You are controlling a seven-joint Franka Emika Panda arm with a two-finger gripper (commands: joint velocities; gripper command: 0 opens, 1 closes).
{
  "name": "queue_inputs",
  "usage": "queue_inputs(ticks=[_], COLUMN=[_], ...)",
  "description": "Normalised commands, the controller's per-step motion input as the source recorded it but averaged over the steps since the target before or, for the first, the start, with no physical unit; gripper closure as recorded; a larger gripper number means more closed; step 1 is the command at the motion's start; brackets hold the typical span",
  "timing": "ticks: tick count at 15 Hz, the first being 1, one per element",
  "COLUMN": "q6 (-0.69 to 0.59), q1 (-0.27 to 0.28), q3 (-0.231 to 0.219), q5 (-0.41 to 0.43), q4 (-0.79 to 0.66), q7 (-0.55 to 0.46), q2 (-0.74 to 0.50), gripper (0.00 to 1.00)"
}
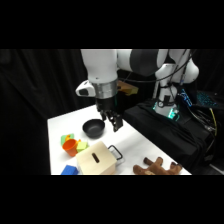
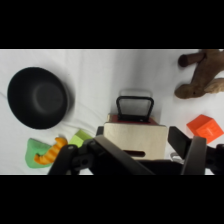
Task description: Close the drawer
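A pale wooden box [image 1: 96, 160] with a slotted top stands near the table's front edge. Its drawer [image 2: 133, 119] faces right in the side view and sticks out slightly, showing a thin reddish strip behind the front. The dark wire loop handle [image 1: 116, 151] [image 2: 134, 106] points toward the table's middle. My gripper [image 1: 113, 121] hangs above the table, behind the box and beside the black bowl, touching nothing. In the wrist view the gripper [image 2: 152, 152] is open, with the box top [image 2: 136, 136] between and beyond its fingers.
A black bowl [image 1: 93, 128] [image 2: 38, 97] sits left of the gripper. An orange cup [image 1: 70, 147] and green pieces [image 1: 67, 138] lie by the box, with a blue block [image 1: 70, 170] at the front edge. A brown lumpy object [image 1: 157, 166] [image 2: 202, 75] and an orange block [image 2: 206, 127] lie to the right.
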Motion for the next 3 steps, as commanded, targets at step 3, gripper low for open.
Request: queue_inputs(ticks=[3], q6=[-0.37], q1=[-0.129], q3=[0.096], q5=[0.004], q4=[0.31], q7=[0.01], q2=[0.04], gripper=[0.0])
